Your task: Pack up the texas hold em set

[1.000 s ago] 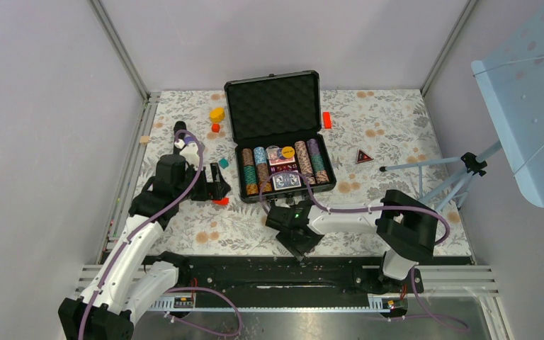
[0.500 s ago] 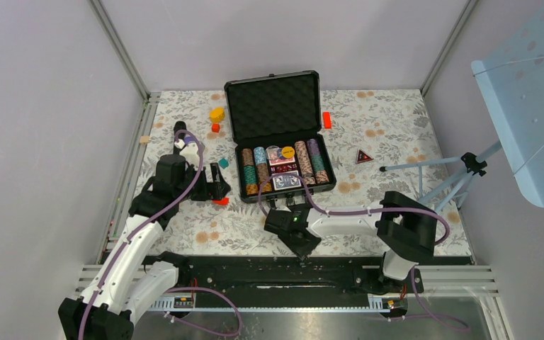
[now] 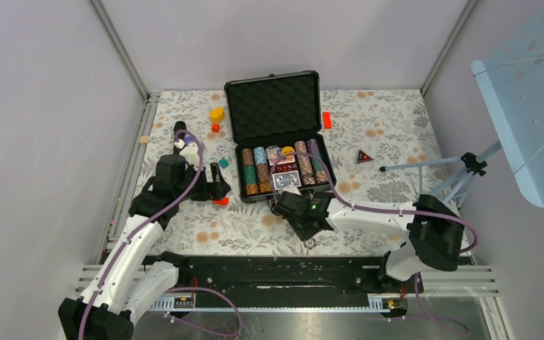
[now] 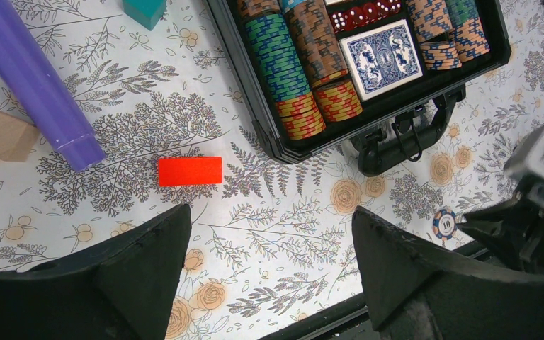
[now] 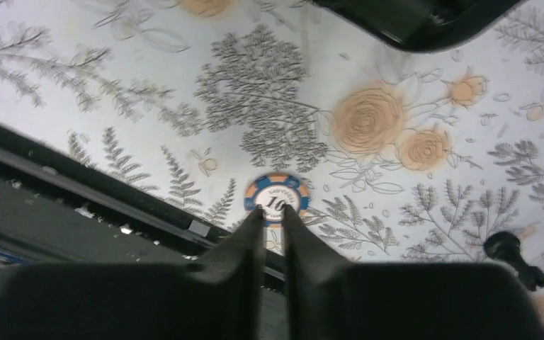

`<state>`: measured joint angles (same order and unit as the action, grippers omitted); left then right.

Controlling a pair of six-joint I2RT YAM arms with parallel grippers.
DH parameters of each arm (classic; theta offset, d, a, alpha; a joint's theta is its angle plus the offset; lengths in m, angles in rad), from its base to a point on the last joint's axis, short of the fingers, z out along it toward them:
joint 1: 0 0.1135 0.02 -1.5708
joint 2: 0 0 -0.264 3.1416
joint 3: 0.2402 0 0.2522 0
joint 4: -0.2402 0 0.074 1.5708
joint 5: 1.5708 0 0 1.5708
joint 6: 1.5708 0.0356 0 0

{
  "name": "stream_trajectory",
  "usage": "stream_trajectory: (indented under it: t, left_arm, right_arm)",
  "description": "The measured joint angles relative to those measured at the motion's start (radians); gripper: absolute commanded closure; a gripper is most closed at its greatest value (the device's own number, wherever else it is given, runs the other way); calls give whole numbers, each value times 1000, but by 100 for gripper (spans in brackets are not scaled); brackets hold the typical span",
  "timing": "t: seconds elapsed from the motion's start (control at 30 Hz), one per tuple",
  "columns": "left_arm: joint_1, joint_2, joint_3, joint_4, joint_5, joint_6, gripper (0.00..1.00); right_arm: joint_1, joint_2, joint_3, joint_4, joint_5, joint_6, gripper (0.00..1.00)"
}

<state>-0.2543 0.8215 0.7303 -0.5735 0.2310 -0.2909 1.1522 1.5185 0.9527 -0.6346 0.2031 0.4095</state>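
At six o'clock from the black rectangular hard case (image 3: pixel 273 106), a round blue-and-orange poker chip (image 5: pixel 276 200) lies stray. Right fingers (image 5: pixel 255 230), shut and empty, seem poised to retrieve it; left fingers (image 4: pixel 159 248) gape, empty.

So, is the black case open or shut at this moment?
Open. The case has its lid folded back with the foam lining showing, and the poker chips and card deck lie uncovered inside.
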Motion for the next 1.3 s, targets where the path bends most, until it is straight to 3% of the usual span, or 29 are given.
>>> stream_trajectory:
  t: [0.03, 0.1, 0.27, 0.53, 0.63, 0.83, 0.93, 1.3]
  left_arm:
    - [0, 0, 0, 0, 0, 0, 17]
    - [0, 0, 0, 0, 0, 0, 17]
    - [0, 0, 0, 0, 0, 0, 17]
    - [0, 0, 0, 0, 0, 0, 17]
    - [0, 0, 0, 0, 0, 0, 17]
    - [0, 0, 0, 0, 0, 0, 17]
    - [0, 0, 0, 0, 0, 0, 17]
    - [0, 0, 0, 0, 0, 0, 17]
  right_arm:
    - [-15, 0, -1, 0, 3, 12, 41]
    - [-43, 0, -8, 3, 8, 26, 28]
    - [-69, -1, -79, 36, -3, 95, 25]
    - [-69, 18, -138, 88, -37, 193, 35]
    - [-70, 19, -137, 91, -36, 209, 44]
    - [-72, 21, -137, 91, -32, 227, 66]
    - [-72, 27, -132, 87, -34, 227, 99]
    - [-85, 2, -128, 87, 48, 232, 100]
